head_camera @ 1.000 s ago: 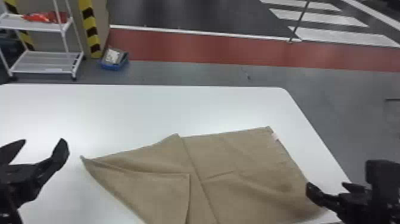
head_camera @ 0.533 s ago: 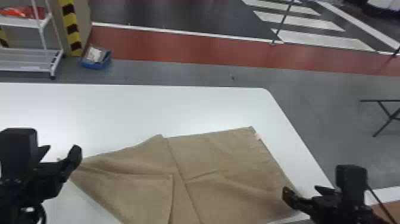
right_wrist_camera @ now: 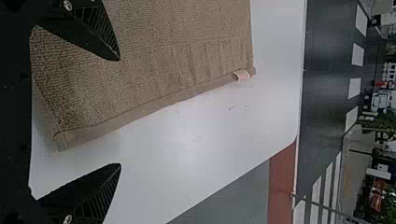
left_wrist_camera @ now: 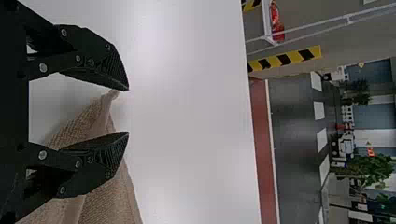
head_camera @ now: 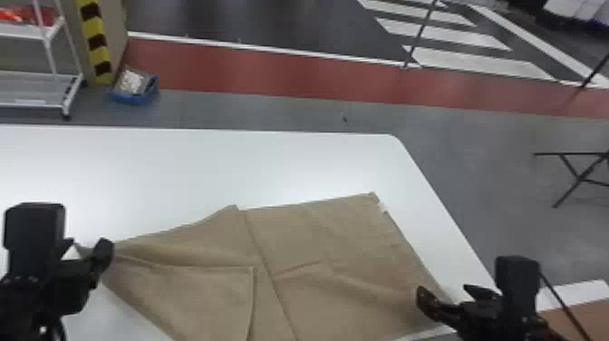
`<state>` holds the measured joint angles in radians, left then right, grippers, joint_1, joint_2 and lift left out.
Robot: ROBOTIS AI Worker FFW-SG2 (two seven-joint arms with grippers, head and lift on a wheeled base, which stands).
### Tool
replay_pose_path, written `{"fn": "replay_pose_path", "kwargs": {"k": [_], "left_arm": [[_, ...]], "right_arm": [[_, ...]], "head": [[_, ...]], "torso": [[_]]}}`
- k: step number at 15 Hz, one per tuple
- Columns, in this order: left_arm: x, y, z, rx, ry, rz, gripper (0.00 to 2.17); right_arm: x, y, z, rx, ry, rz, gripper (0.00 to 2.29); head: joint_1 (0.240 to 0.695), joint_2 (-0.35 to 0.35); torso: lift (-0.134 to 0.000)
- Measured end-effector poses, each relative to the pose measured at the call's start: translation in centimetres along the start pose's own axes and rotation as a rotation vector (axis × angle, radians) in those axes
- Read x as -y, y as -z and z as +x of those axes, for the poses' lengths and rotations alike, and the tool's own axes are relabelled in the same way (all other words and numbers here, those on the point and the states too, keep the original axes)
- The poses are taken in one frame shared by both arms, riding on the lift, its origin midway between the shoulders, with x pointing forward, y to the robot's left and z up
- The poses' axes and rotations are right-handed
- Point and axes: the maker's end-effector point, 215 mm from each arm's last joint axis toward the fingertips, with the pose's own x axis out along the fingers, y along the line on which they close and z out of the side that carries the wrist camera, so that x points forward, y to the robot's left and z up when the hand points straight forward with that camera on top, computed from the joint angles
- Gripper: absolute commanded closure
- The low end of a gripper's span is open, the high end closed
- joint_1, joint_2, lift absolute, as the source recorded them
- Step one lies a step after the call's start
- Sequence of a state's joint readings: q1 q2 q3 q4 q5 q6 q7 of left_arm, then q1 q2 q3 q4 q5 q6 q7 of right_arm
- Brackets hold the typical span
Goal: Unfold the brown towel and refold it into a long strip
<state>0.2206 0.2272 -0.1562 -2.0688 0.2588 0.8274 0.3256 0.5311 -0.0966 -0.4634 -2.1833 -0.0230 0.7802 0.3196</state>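
The brown towel (head_camera: 353, 236) lies creased on the table (head_camera: 272, 168), left gripper (head_camera: 88, 247) by its left corner, right gripper (head_camera: 446, 292) by its near right corner, both with jaws apart

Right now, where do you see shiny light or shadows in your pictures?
Head view: a bright glow on the white table behind the brown towel; left wrist view: shiny patches on the table, faint shade by the towel's corner near the left pincer; right wrist view: a soft glow beside the towel.

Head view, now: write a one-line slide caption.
Two open grippers, left and right, flank a partly folded brown towel on a white table.
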Motion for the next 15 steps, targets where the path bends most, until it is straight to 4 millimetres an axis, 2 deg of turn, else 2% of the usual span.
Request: {"fn": "replay_pose_path", "kwargs": {"k": [4,15], "left_arm": [[-0.67,0.42,-0.14,-0.009,-0.019,0.017,0.67],[-0.92,0.53,0.08,-0.012,-0.013,0.027,0.67]], "right_arm": [[-0.24,-0.06,-0.01,0.003,-0.002,0.004,0.08],[-0.52,-0.45,-0.19,0.014,-0.006,0.007,0.08]], "head": [[0.695,-0.272],[0.695,-0.263]], "torso": [[-0.123],[-0.123]]}}
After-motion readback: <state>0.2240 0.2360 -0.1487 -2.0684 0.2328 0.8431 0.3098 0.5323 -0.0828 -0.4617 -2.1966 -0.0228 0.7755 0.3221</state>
